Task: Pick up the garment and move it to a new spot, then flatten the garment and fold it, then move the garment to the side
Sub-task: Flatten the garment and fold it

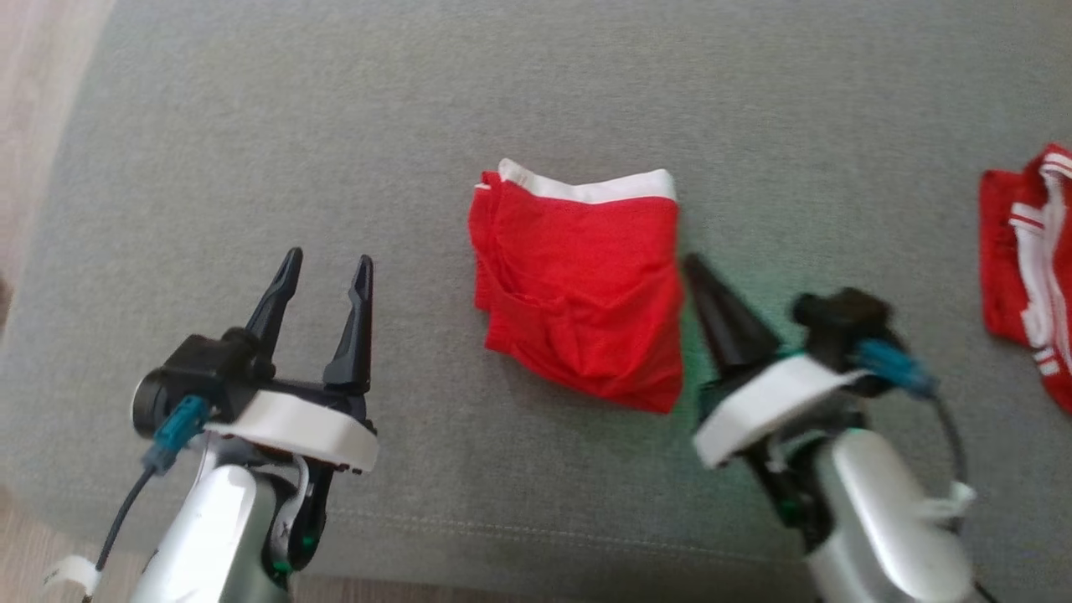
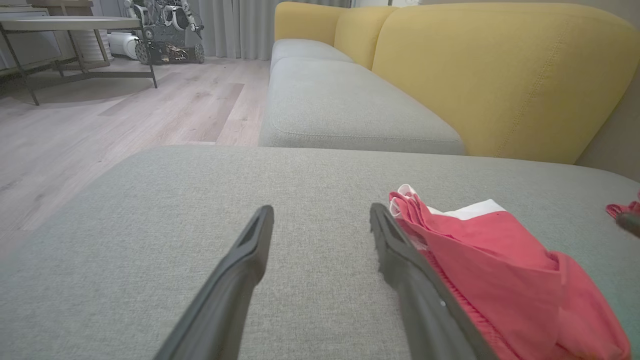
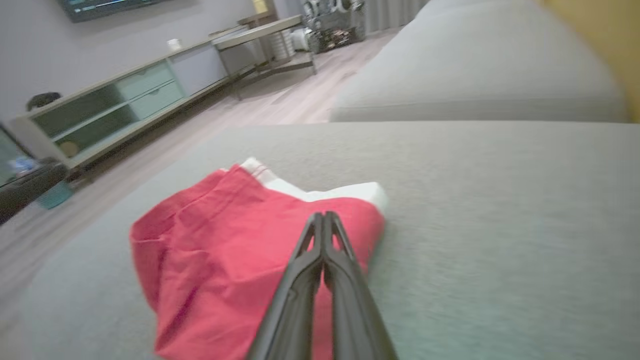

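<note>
One red garment (image 1: 578, 285) w/ a white band lies folded in the middle of the grey sofa seat (image 1: 335, 126). R gripper (image 1: 697, 270) sits just beside its right edge, fingers pressed shut, nothing seen between them (pic is a bit blurry). L gripper (image 1: 328, 261) is off to the left, well apart, fingers spread open. More red cloth (image 1: 1026, 268) lies far right.

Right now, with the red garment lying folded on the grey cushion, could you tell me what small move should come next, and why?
Probably open the right end effector and grip the right edge of the garment. The garment looks folded, the jaws are shut on nothing just beside that edge, and moving it aside is the step left.
</note>
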Robot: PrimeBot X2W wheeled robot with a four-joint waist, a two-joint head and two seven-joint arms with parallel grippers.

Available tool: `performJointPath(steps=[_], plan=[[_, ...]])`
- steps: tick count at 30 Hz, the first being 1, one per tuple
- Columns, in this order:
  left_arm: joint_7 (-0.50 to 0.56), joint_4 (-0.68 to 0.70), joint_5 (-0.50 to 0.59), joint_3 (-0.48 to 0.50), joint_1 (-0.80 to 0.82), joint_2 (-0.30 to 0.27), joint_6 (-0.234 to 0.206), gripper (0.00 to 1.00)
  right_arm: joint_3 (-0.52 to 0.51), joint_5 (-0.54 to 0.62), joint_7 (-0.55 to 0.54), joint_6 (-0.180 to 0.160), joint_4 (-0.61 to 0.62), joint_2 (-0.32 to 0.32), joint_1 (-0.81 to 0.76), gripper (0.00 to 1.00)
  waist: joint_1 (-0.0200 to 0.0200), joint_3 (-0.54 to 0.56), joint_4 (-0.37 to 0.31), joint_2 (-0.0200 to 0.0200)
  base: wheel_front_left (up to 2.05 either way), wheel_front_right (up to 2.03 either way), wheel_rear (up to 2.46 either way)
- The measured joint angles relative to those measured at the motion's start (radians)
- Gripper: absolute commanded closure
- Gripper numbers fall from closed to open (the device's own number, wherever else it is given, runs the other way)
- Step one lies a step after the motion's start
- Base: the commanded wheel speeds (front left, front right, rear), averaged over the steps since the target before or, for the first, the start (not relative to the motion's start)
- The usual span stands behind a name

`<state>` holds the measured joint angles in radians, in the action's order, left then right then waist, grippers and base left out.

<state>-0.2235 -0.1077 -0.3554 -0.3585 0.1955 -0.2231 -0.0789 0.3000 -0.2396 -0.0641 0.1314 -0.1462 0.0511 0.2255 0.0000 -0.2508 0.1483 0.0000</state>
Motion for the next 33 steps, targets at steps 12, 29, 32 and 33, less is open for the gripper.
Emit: performJointPath(steps=[12, 29, 32, 33], plan=[[-0.016, -0.031, -0.009, -0.018, 0.017, 0.019, 0.01, 0.0, 0.288, -0.171, 0.062, 0.0, -0.307, 0.013, 0.148, 1.0, 0.0, -0.027, 0.063, 0.0, 0.0, 0.0, 0.0], [-0.025, -0.041, -0.01, -0.015, 0.025, 0.022, 0.008, 0.0, 0.514, -0.286, 0.122, 0.0, -0.355, 0.018, 0.227, 1.0, 0.0, -0.029, 0.046, 0.0, 0.0, 0.0, 0.0], [-0.025, -0.041, -0.009, -0.013, 0.024, 0.021, 0.007, 0.0, 0.445, -0.277, 0.157, 0.0, -0.344, 0.018, 0.254, 1.0, 0.0, -0.021, 0.033, 0.0, 0.0, 0.0, 0.0], [-0.025, -0.041, -0.009, -0.013, 0.024, 0.021, 0.007, 0.0, 0.411, -0.265, 0.166, 0.0, -0.336, 0.018, 0.261, 1.0, 0.0, -0.017, 0.028, 0.0, 0.0, 0.0, 0.0]])
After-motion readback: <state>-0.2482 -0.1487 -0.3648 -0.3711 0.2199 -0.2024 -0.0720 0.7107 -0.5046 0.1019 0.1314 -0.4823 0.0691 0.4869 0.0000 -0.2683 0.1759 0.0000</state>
